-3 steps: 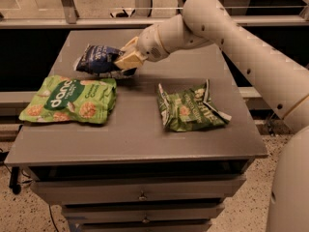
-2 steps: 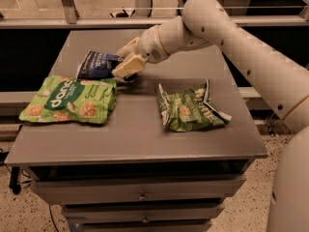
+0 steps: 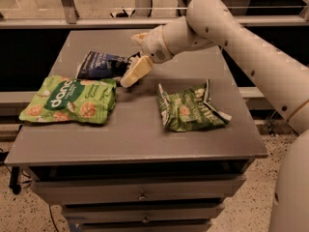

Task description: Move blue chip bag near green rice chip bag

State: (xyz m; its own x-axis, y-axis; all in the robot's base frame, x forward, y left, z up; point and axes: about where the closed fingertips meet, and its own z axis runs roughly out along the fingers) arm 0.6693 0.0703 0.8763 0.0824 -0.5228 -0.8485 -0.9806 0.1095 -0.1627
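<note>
The blue chip bag (image 3: 100,64) lies flat at the back left of the grey table (image 3: 140,134), its front edge touching the back edge of the green rice chip bag (image 3: 71,99). The rice chip bag lies flat at the front left, light green with white lettering and round rice cakes. My gripper (image 3: 134,54) is at the blue bag's right end. It is open, with one cream finger (image 3: 135,71) low beside the bag's corner and the other raised above it. The bag's right edge sits between the fingers.
A smaller, darker green wrinkly bag (image 3: 188,108) lies right of the table's middle. My white arm (image 3: 241,37) reaches in from the right over the table's back right. Drawers (image 3: 140,196) run under the table's front. A rail (image 3: 96,22) stands behind the table.
The blue bag has settled flat on the table beside the rice chip bag. My gripper has opened and drawn slightly right.
</note>
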